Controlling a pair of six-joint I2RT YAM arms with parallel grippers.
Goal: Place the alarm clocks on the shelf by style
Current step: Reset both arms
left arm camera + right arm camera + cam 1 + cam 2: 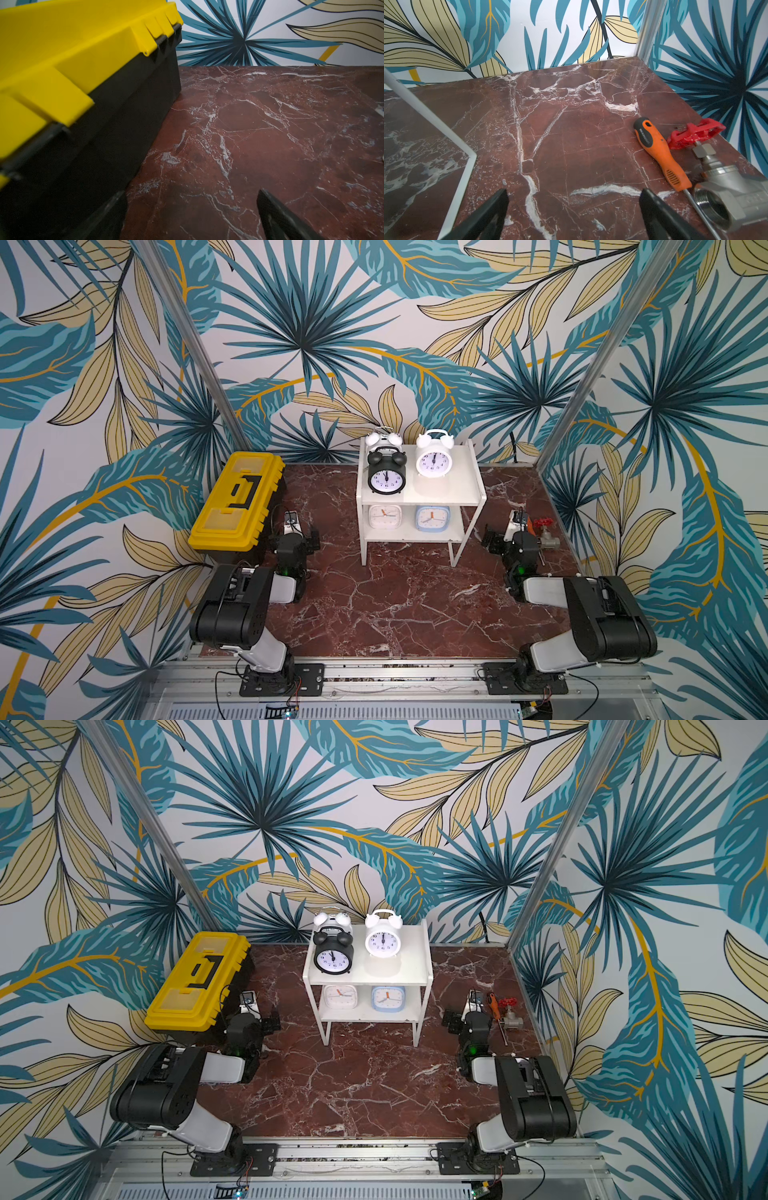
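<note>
Marble bench (395,605): five clocks (386,477) fill the shelf (457,489), ahead between the left gripper (192,192) and right gripper (574,190), both spread wide, empty; toolbox (237,502) beside the left.

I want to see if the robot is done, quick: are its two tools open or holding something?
Left tool: open, holding nothing.
Right tool: open, holding nothing.
</note>
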